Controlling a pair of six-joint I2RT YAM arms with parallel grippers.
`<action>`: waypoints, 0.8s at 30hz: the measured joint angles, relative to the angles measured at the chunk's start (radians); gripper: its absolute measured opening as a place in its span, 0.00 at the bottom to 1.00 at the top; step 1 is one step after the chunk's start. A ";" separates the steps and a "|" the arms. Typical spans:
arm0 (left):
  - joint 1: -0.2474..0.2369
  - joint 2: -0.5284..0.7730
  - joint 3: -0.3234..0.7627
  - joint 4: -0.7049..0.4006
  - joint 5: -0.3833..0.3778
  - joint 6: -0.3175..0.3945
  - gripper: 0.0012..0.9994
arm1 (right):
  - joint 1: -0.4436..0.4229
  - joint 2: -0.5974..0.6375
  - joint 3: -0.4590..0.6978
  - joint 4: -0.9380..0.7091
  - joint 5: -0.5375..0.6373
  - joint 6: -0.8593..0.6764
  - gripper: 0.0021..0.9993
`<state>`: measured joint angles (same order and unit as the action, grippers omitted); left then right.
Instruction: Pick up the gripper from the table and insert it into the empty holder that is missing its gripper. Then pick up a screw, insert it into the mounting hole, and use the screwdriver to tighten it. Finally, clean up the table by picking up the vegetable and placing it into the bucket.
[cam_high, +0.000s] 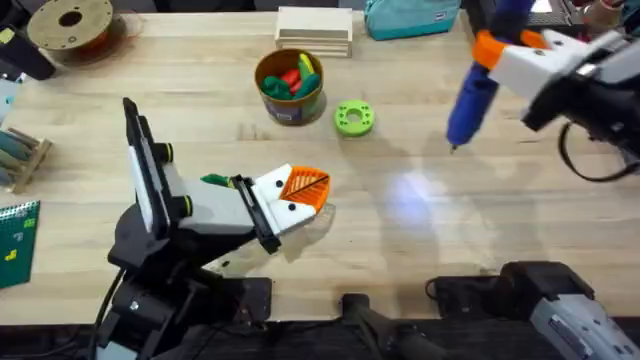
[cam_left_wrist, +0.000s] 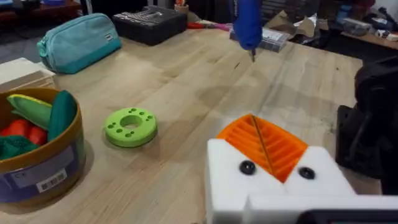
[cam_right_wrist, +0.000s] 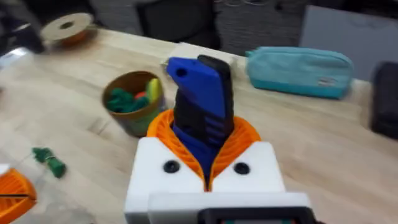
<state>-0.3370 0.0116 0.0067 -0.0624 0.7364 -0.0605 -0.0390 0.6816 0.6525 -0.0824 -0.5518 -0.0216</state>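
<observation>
Over the table's far right (cam_high: 420, 215) my right pincer (cam_high: 497, 55) grips the screwdriver (cam_high: 472, 95), left pincer (cam_high: 300, 190) closed; tightening seems next, needing the bit aligned

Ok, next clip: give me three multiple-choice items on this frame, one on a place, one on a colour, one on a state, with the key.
1. Where is the vegetable?
A. in the bucket
B. on the table beside the left gripper
C. on the green disc

2. What colour is the screwdriver?
A. blue
B. red
C. white

3. What is the right gripper doing?
A. hanging open
B. shut on the screwdriver
C. shut on the vegetable

Key:
1 B: it lies on the table next to the left gripper, away from the bucket.
2 A: its body is blue in all views.
3 B: the orange pads clamp its blue body, lifted above the table.
</observation>
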 joint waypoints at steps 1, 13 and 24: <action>0.000 0.000 0.000 0.000 0.000 0.000 0.01 | 0.034 0.009 0.000 0.027 0.007 0.004 0.03; 0.000 0.000 0.000 0.000 0.000 0.000 0.01 | 0.411 0.148 -0.036 0.504 0.051 0.074 0.03; 0.000 0.000 0.000 0.000 0.000 0.000 0.01 | 0.636 0.300 -0.040 0.908 0.050 0.177 0.03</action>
<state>-0.3370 0.0116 0.0067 -0.0624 0.7364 -0.0605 0.5971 0.9820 0.6125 0.8252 -0.5014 0.1553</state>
